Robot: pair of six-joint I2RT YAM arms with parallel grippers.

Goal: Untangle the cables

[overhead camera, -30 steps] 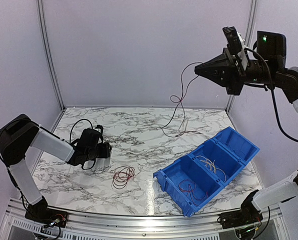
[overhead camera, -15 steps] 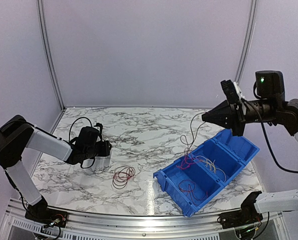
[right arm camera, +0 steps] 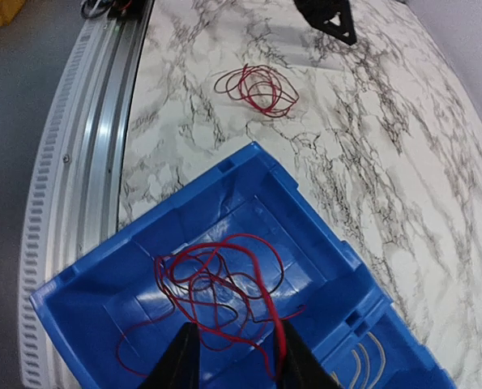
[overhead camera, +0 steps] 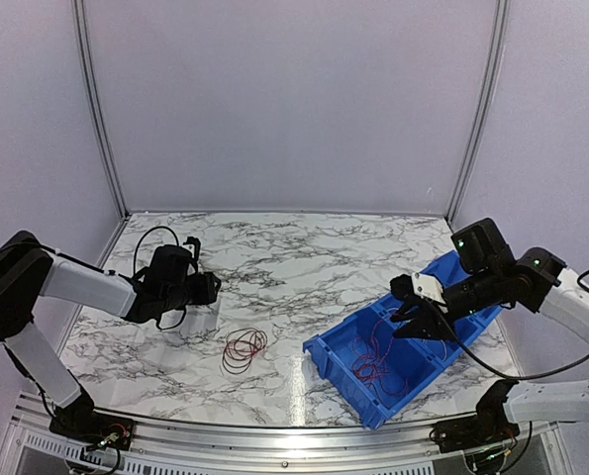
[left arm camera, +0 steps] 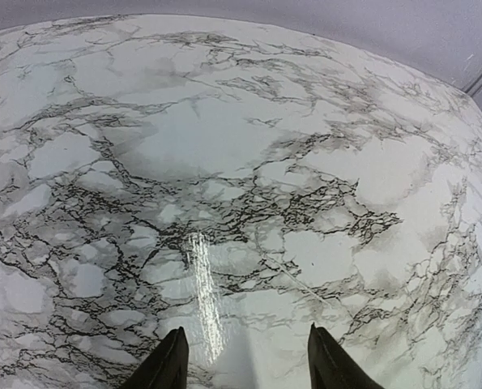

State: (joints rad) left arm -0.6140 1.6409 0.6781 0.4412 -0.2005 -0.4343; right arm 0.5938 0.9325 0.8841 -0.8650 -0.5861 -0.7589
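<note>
A tangle of red and dark cables (right arm camera: 220, 279) lies in the near compartment of the blue bin (right arm camera: 249, 162), seen from above as red loops (overhead camera: 371, 358). My right gripper (right arm camera: 237, 361) hangs just above it with jaws open; one red strand runs along its right finger (right arm camera: 293, 356). From above, the right gripper (overhead camera: 414, 319) is over the bin's middle. A separate coil of red cables (overhead camera: 245, 346) rests on the marble, also visible as a coil (right arm camera: 257, 87). My left gripper (overhead camera: 211, 289) is open and empty, its fingertips (left arm camera: 176, 348) low over bare marble.
The blue bin (overhead camera: 321, 356) sits at the right front of the marble table (overhead camera: 294, 267). Pale cables (right arm camera: 362, 361) lie in its middle compartment. A metal rail (right arm camera: 95, 146) runs along the table's near edge. Grey walls enclose the back and sides.
The right arm came down from high at the back with a red cable dangling, lowered it into the bin's near compartment, and its jaws parted. The left arm barely shifted.
</note>
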